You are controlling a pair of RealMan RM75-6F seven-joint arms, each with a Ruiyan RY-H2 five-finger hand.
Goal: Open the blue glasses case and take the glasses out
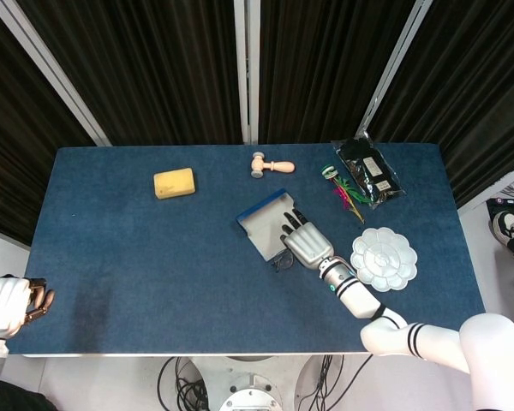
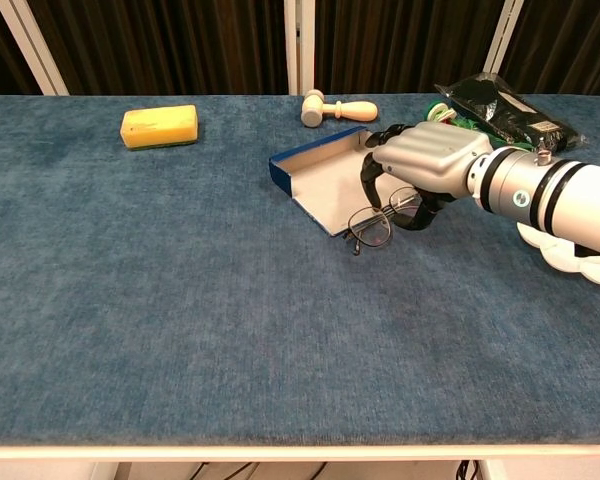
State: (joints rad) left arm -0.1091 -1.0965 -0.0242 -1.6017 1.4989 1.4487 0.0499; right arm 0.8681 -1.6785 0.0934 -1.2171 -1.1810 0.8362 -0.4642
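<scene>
On the blue felt-covered table (image 1: 137, 257), head view: the blue glasses case (image 1: 264, 221) lies open near the centre, a shallow rectangular tray with a pale lining. The right hand (image 1: 303, 242), silver with dark fingers, is laid palm-down across the case's near corner. The wire-framed glasses (image 1: 280, 259) lie just beside the case, half hidden under the hand. Whether the fingers actually pinch the frame cannot be told. A yellow sponge block (image 1: 174, 182), a small wooden mallet (image 1: 270, 164), a black plastic packet (image 1: 367, 171) and a white scalloped palette (image 1: 383, 258) lie around. The left hand (image 1: 7, 305) hangs off the table's near-left corner, fingers curled in, holding nothing visible.

Chest view: the right hand (image 2: 420, 165) arches over the glasses (image 2: 382, 220), its dark fingers (image 2: 370, 178) curved down beside the round lenses. The case (image 2: 325, 180) shows a raised blue rim.
</scene>
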